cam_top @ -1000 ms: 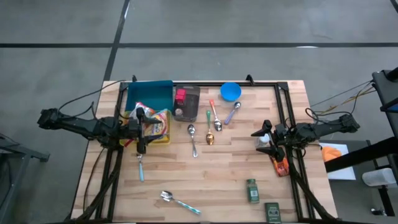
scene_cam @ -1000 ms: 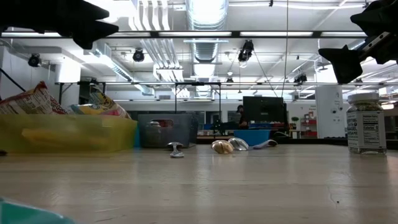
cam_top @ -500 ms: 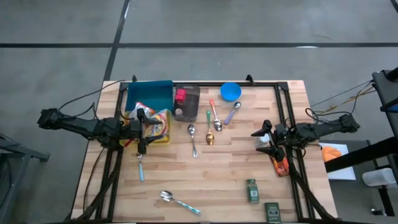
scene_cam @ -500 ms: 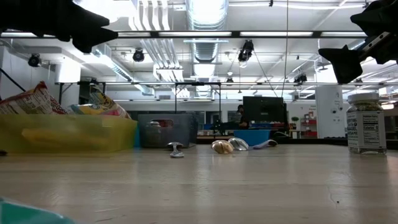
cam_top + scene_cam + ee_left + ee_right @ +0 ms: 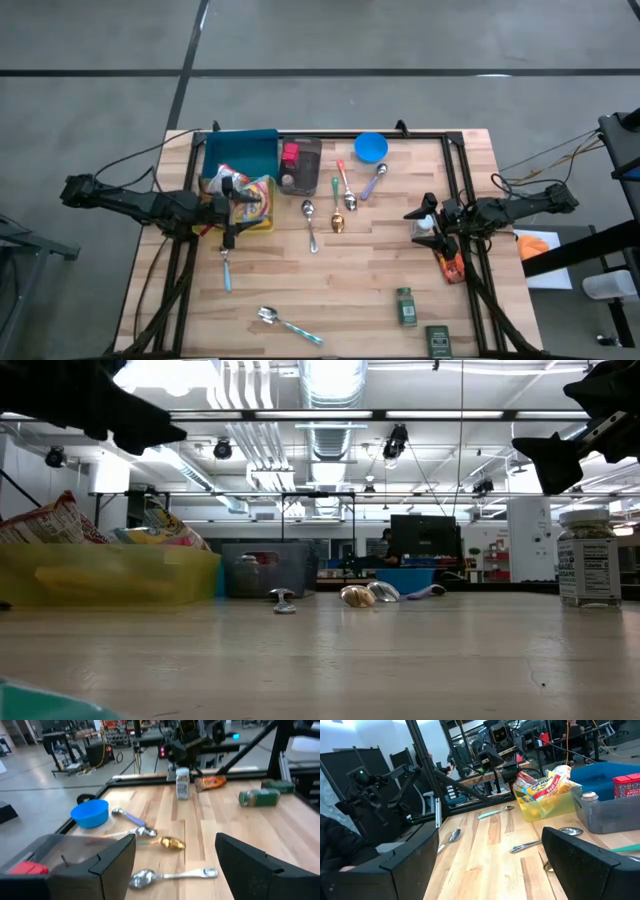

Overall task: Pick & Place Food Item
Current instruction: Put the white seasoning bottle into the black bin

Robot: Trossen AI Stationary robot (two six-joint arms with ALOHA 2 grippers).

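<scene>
A wooden bench [image 5: 380, 270] stands on a grey concrete floor, with a workshop of racks and ceiling lights behind it. At its left side the left tool [image 5: 229, 212] hangs with its fingers spread wide, grasping nothing, right at the near edge of a yellow bin [image 5: 262, 222] that holds snack bags [image 5: 252, 196]. From its wrist I see spoons, a small white bottle and an orange packet on the bench between its two dark fingers [image 5: 112, 865]. The bags are stacked in the bin, touching a blue tray [image 5: 240, 152] behind them.

Next to the bin sits a grey box [image 5: 300, 168] with a red pack [image 5: 290, 154] inside. A blue bowl [image 5: 371, 147] lies near the far edge, and several spoons [image 5: 345, 195] are scattered around the middle. Another spoon [image 5: 285, 322] lies near the front edge, and a teal-handled one [image 5: 225, 268] lies below the left tool.

The right tool [image 5: 419, 222] waits at the right side, also released and empty, just beside a small white bottle [image 5: 428, 226] and an orange packet [image 5: 450, 266]. A green jar [image 5: 405, 306] and a dark box [image 5: 437, 341] lie toward the front right corner.
</scene>
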